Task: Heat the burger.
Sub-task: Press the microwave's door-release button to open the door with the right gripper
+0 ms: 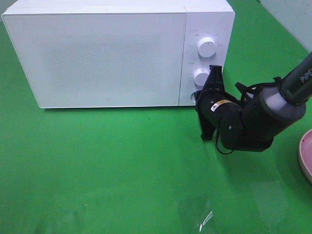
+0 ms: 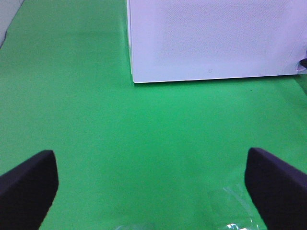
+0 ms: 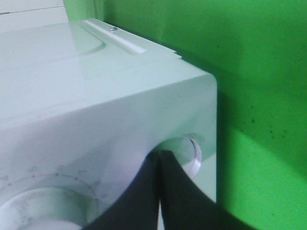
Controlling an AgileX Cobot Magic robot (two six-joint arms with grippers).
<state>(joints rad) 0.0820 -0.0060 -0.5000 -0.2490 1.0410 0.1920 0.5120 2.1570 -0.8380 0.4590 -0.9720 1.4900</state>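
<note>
The burger is out of view. The white microwave (image 1: 107, 53) stands at the back with its door closed; it also shows in the left wrist view (image 2: 211, 38) and the right wrist view (image 3: 96, 96). My right gripper (image 1: 199, 96) is shut, its tips (image 3: 159, 157) together against a round button (image 3: 193, 154) at the bottom of the control panel. My left gripper (image 2: 151, 184) is open and empty above the green cloth, in front of the microwave; it does not show in the exterior view.
Two white knobs (image 1: 206, 47) (image 1: 201, 76) sit on the panel above the button. A pink plate (image 1: 306, 156) lies at the right edge. A scrap of clear plastic (image 1: 202, 219) lies on the green cloth near the front.
</note>
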